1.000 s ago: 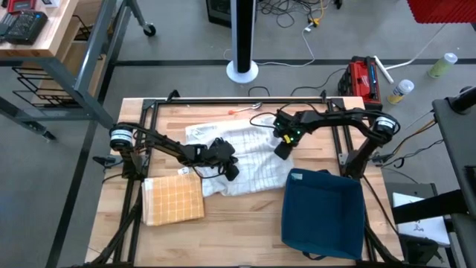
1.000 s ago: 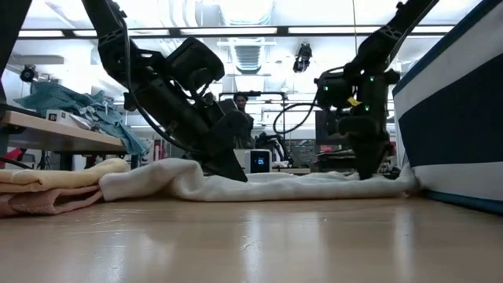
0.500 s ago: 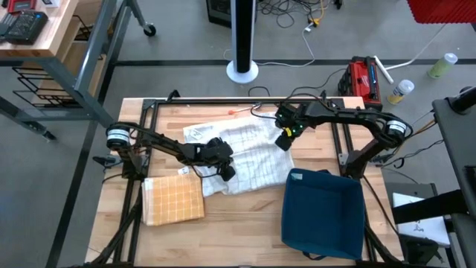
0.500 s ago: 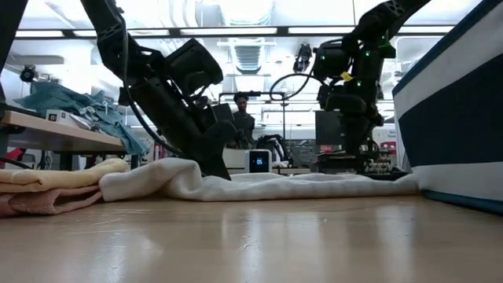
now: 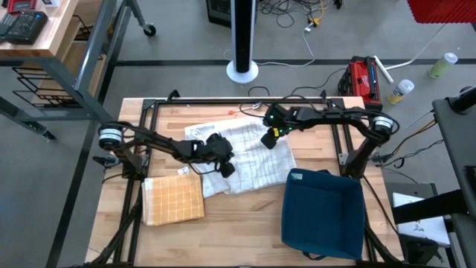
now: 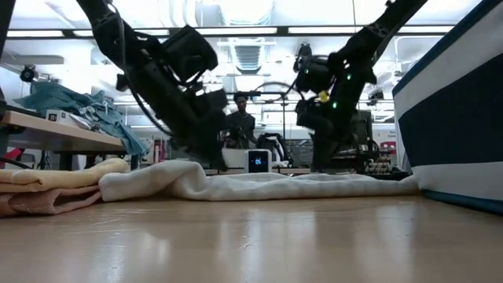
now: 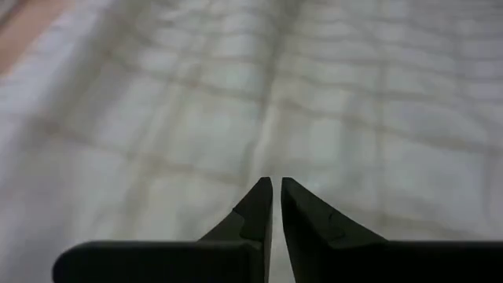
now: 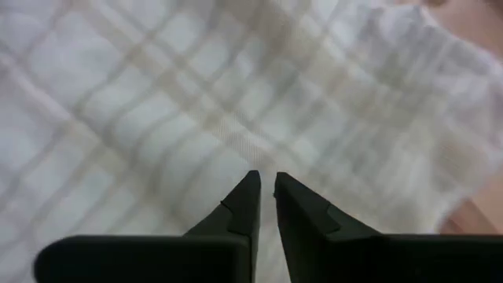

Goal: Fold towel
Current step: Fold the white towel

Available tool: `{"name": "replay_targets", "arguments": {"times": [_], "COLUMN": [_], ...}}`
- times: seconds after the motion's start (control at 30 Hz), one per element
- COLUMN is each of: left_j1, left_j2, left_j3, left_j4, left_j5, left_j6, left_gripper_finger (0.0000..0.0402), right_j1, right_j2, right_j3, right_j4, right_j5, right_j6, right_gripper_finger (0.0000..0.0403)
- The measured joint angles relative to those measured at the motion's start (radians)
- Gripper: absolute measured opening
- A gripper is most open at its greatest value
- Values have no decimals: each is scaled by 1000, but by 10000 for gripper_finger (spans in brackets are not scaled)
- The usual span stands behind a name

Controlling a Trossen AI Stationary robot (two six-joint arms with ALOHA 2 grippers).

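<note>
- The left gripper [image 5: 227, 167] reaches in from the table's left edge, its dark arm stretched low across the wood, wrist angled down over the near-left part of the white checked cloth towel [image 5: 245, 155].
- In its wrist view the two dark fingers [image 7: 259, 208] stand nearly together with only a thin slit between them, tips just above the towel [image 7: 236, 102]; nothing is pinched between them.
- The right gripper [image 5: 269, 139] comes from the table's right side, forearm running along the far rail, then bending down onto the towel's far-right part.
- Its wrist view shows the fingers [image 8: 245, 206] drawn close, a narrow gap left, with no cloth caught between them; the towel [image 8: 157, 102] fills the space ahead.
- The towel lies rumpled and unfolded on the wooden table [image 5: 245, 223], spread between and under both grippers.
- In the low view the towel [image 6: 259, 185] forms a long, low ridge, both arms descending to it.
- A dark blue fabric bin [image 5: 323, 213] stands near the right gripper, on its near side; its inside looks bare.
- A folded orange checked towel [image 5: 173, 199] lies near the left gripper, toward the table's near-left corner.
</note>
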Motion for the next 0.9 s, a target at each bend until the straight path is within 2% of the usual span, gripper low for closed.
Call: {"name": "replay_targets", "arguments": {"times": [0.13,0.27,0.33,0.5,0.6,0.73,0.9], "left_j1": [2,20,34,72,76,78,78], "left_j2": [-30,-36,-31,-21,-25,-41,-73], "left_j3": [1,0,-4,-51,-66,-71,-57], "left_j4": [-174,-407,-466,-472,-460,-451,-423], "left_j5": [-108,-194,-224,-271,-282,-270,-226], "left_j6": [-2,-13,-30,-86,-98,-99,-98], "left_gripper_finger": [20,20,20,20,20,20,20], "right_j1": [1,0,-3,-11,-12,-12,-11], "right_j2": [65,106,119,114,98,67,9], "right_j3": [2,2,2,3,3,2,4], "right_j4": [18,3,-8,-39,-62,-93,-96], "right_j5": [28,131,152,153,190,263,260], "right_j6": [5,-6,-7,-15,-19,-15,-19], "right_gripper_finger": [14,2,3,1,2,1,1]}}
